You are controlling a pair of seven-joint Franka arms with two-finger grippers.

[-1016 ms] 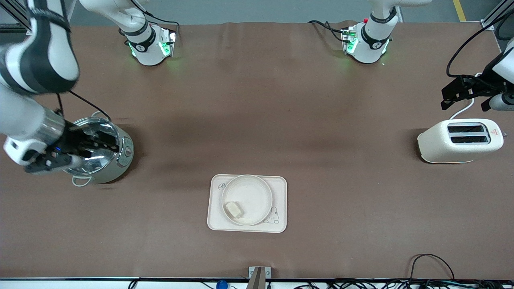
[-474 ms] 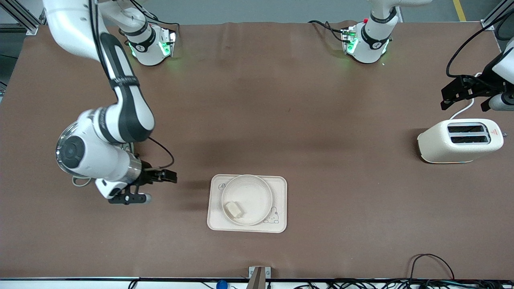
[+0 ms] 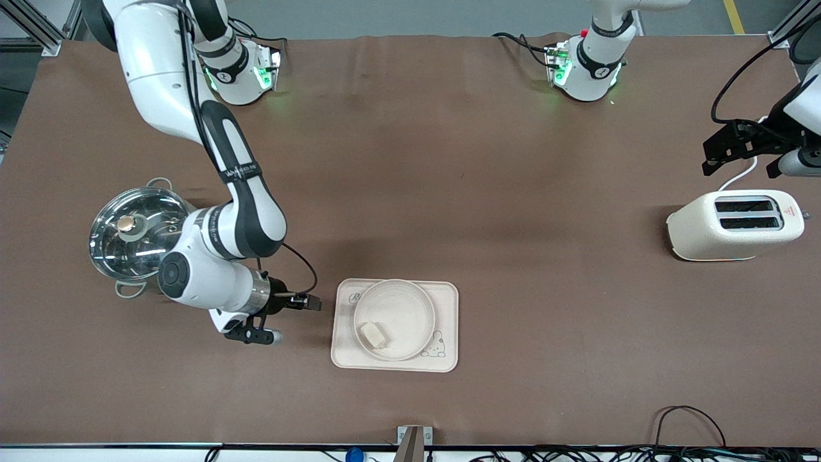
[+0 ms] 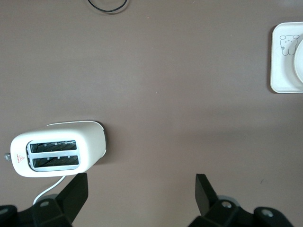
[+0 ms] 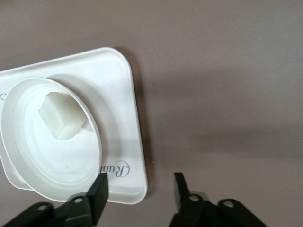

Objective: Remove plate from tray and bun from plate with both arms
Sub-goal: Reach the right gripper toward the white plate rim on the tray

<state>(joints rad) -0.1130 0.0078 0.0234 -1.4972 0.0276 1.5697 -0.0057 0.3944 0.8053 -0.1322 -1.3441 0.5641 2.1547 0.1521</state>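
Note:
The round cream plate (image 3: 410,307) sits on the rectangular cream tray (image 3: 448,324), toward the near edge at mid-table. The small pale bun (image 3: 374,335) lies in the plate by its nearer rim. My right gripper (image 3: 313,300) hangs low over the brown cloth just beside the tray, at the right arm's end. It is open and holds nothing. In the right wrist view the plate (image 5: 52,163), the bun (image 5: 59,119) and the tray (image 5: 118,94) show, with a tray corner between the fingers of the right gripper (image 5: 138,189). My left gripper (image 3: 710,157) waits open over the cloth beside the toaster.
A white toaster (image 3: 734,224) stands at the left arm's end, also in the left wrist view (image 4: 57,153) next to the left gripper (image 4: 139,194). A steel pot with a lid (image 3: 138,231) stands at the right arm's end. Cables (image 3: 686,417) lie along the near edge.
The right arm has swung from over the steel pot to beside the tray, and its fingers have drawn closer together. The left arm has not moved.

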